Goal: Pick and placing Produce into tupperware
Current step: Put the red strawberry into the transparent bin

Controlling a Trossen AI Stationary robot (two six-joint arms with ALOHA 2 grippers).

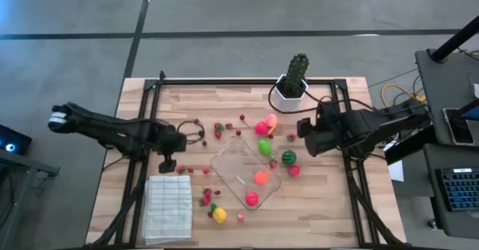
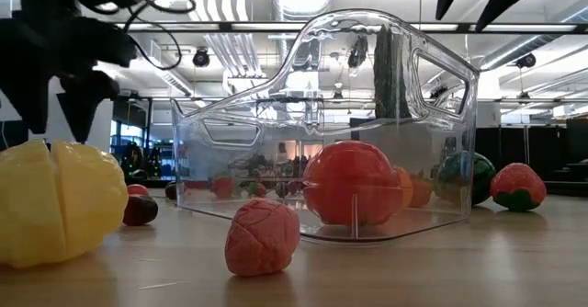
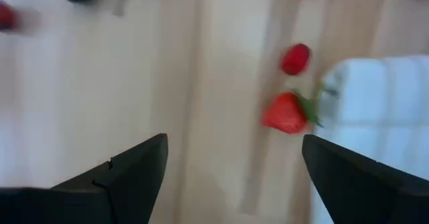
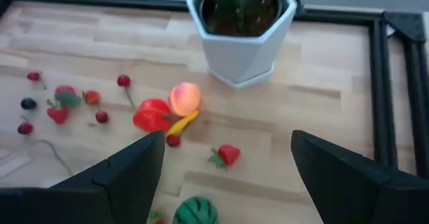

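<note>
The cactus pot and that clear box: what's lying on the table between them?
In the high view, between the cactus pot and the clear box lies a cluster of toy fruit: a red piece, a peach-coloured piece and a green piece.

Grey tiled floor (image 1: 224, 10) around the wood worktop (image 1: 337, 205), keyboard (image 1: 458, 190) on a side desk — ceiling pipes (image 2: 220, 13), bright lights.

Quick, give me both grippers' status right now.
Left gripper: open, empty, above the table near a strawberry.
Right gripper: open, empty, near the cactus pot.
</note>
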